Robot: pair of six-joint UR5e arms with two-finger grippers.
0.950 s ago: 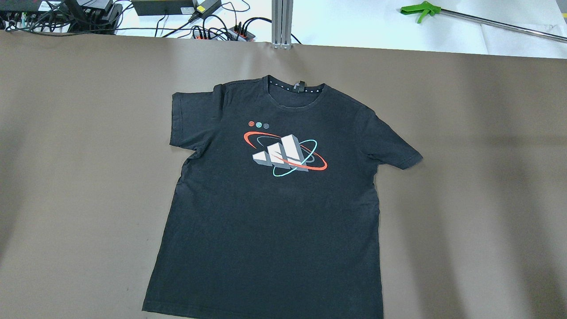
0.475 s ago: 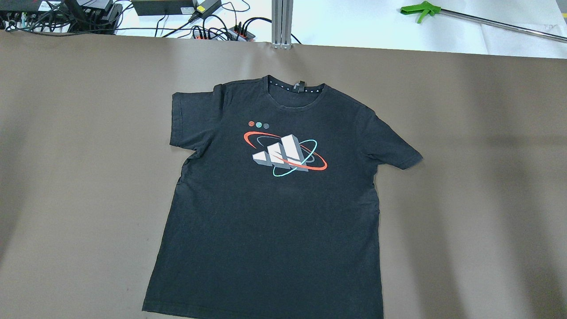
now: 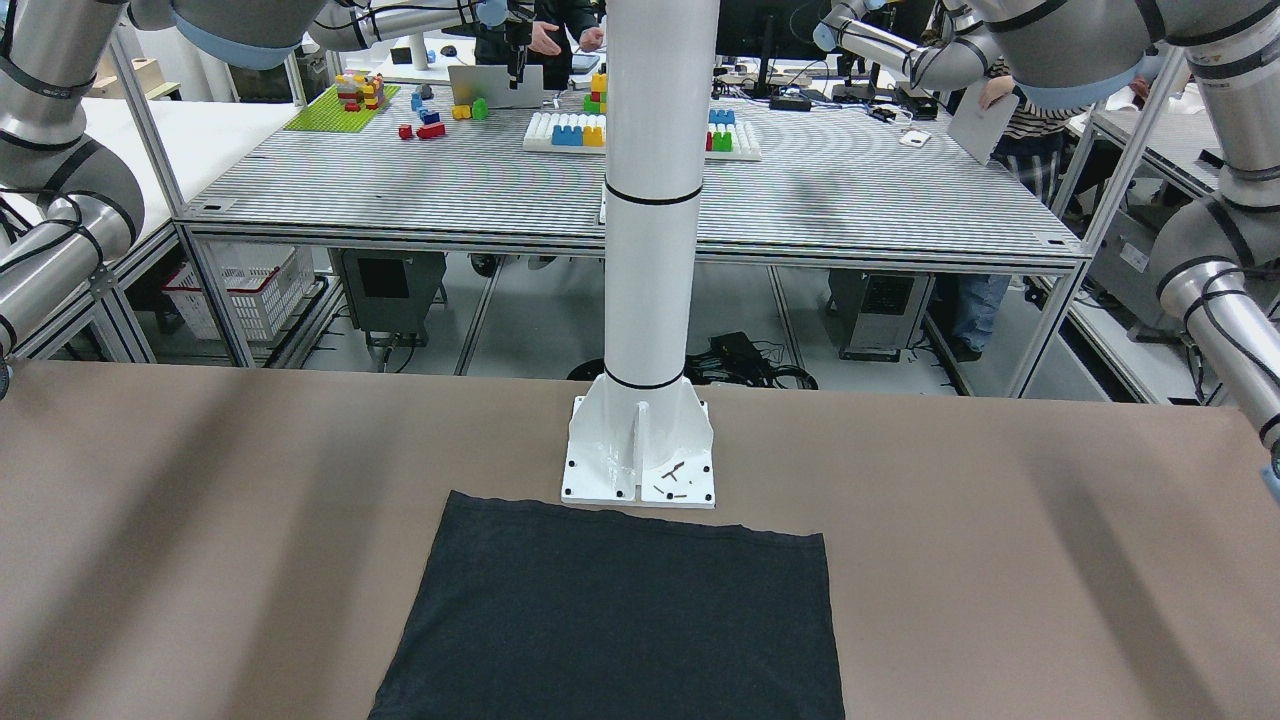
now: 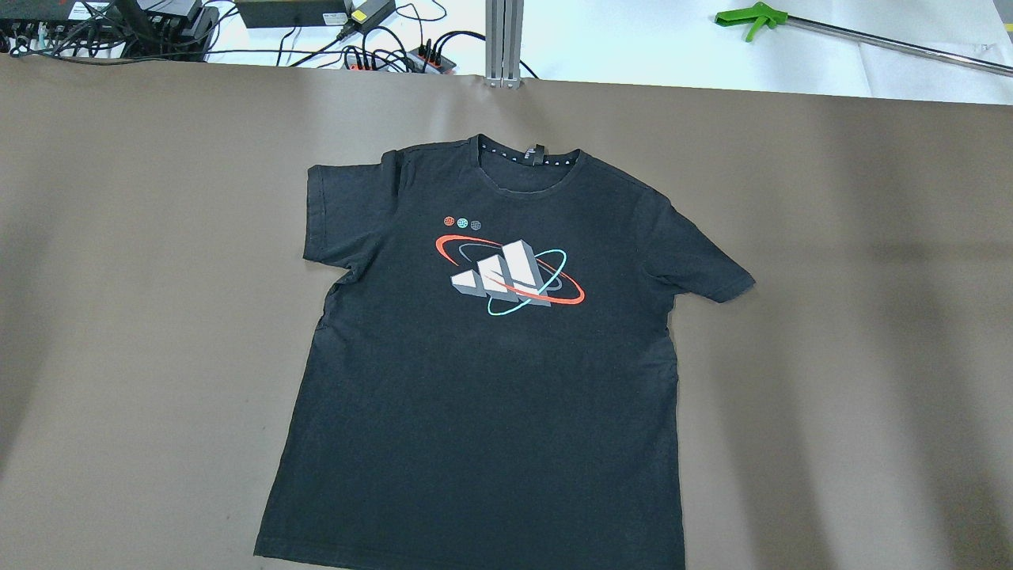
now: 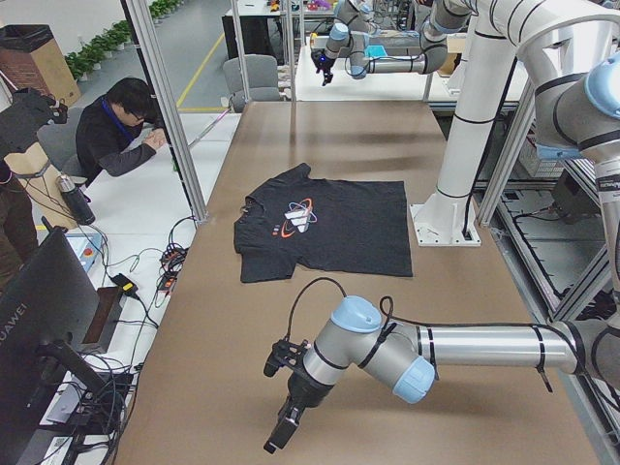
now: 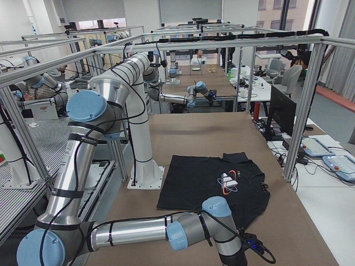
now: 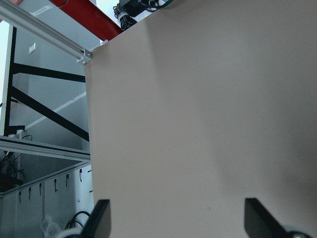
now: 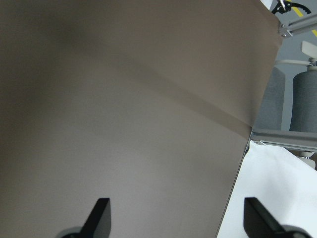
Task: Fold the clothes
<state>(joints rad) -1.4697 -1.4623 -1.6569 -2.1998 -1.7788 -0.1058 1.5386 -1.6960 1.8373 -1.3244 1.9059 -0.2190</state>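
Broadly, the brown tabletop (image 4: 119, 317) carries one black T-shirt (image 4: 491, 412), spread flat and face-up, its hem just beside the white pillar (image 3: 650, 250) and its collar farthest from it. It is likely laid out so for a first fold, not yet begun. Both the left claw (image 7: 179, 223) and the right claw (image 8: 178, 220) hang released over the tabletop, well apart from the pillar to either side. The chest print (image 4: 510, 277) shows three slanted bars ringed in orange and teal; the neck label (image 4: 538, 152) is too small to read.

Matte cloth shirt (image 4: 483, 412), glossy pillar (image 3: 655, 250)
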